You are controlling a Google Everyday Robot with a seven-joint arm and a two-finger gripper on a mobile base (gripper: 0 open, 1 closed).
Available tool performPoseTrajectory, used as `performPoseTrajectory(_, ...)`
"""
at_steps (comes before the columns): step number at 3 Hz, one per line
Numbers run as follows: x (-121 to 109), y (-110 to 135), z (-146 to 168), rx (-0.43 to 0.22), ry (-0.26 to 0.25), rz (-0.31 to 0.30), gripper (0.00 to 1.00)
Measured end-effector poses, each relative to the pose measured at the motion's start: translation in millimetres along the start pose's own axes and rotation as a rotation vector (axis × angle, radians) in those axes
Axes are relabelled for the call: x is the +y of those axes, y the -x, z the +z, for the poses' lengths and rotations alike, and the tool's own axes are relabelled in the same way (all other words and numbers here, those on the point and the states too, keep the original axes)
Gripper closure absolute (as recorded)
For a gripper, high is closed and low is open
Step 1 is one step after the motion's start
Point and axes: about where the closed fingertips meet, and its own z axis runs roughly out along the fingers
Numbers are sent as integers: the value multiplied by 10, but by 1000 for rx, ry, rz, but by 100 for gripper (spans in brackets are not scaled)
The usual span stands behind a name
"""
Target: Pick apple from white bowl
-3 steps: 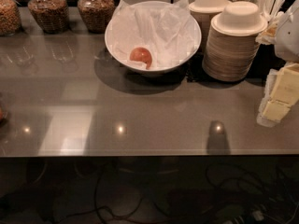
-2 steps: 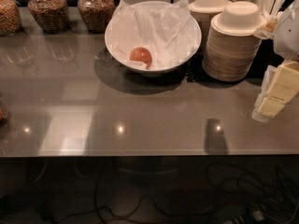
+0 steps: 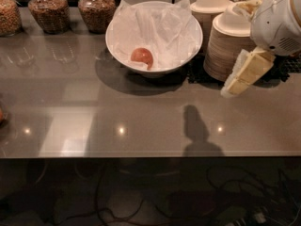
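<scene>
The apple (image 3: pixel 142 57) is small, round and reddish-orange. It lies at the front left inside the white bowl (image 3: pixel 188 55), on crumpled white paper. The bowl stands at the back middle of the grey table. My gripper (image 3: pixel 244 74) is pale cream and hangs below the white arm (image 3: pixel 277 22) at the upper right. It is to the right of the bowl, in front of the stacked beige bowls, above the table. It holds nothing that I can see.
Two stacks of beige disposable bowls (image 3: pixel 230 46) stand right of the white bowl. Three glass jars (image 3: pixel 96 6) of dry food line the back left. The table's front edge (image 3: pixel 150 155) runs across the lower middle, with cables on the floor below.
My gripper has moved left and a little up, closer to the white bowl. The apple and the bowl have not moved.
</scene>
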Motion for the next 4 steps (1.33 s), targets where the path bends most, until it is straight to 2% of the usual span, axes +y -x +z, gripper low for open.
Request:
performPoseTrajectory(1,-391,316,226,-115,-92,-44,0)
performPoseTrajectory(2,-700,562,421,-185,-136,-76,0)
performPoseTrajectory(3,-968,833,679,-228,-132,-101,0)
performPoseTrajectory(4,-1145,1098,991,-251,-99,-119,0)
